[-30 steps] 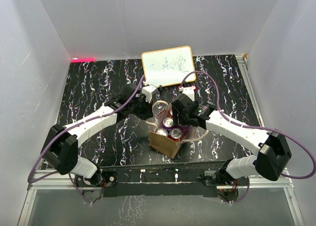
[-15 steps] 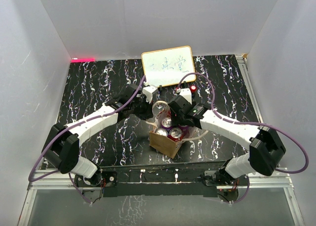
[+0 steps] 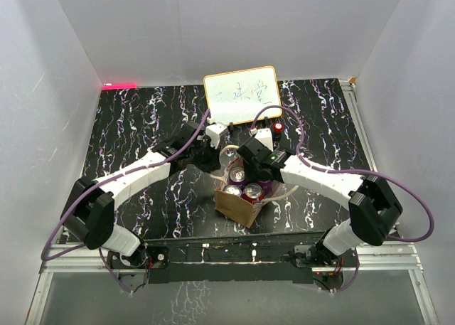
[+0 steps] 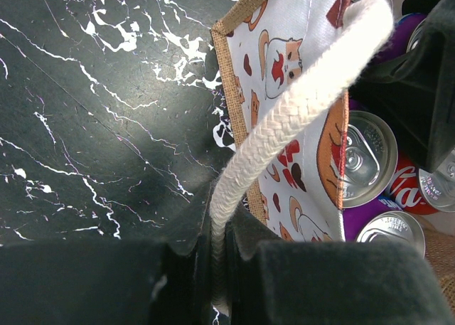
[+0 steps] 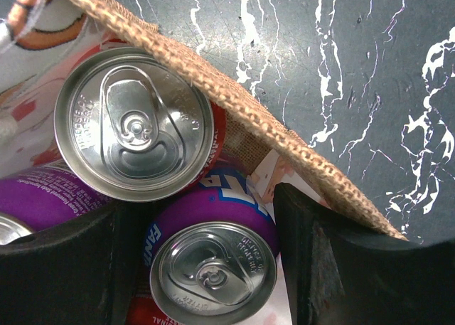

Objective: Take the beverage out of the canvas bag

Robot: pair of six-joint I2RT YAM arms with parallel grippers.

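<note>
The canvas bag stands near the front middle of the table, mouth up, with several beverage cans inside. My left gripper is shut on the bag's pale rope handle and holds that side up; the printed lining shows beside it. My right gripper is open and down inside the bag mouth. Its fingers stand on either side of a purple Fanta can. A red can sits right behind it. The burlap rim runs just past the right finger.
A white framed board with writing stands at the back middle. A small red-topped item sits behind the right arm. More cans, purple and red Coca-Cola, crowd the bag. White walls enclose the black marbled table.
My right arm has swung left and forward, bringing its gripper lower into the bag mouth over the cans. My left gripper has kept its hold on the handle and barely moved.
</note>
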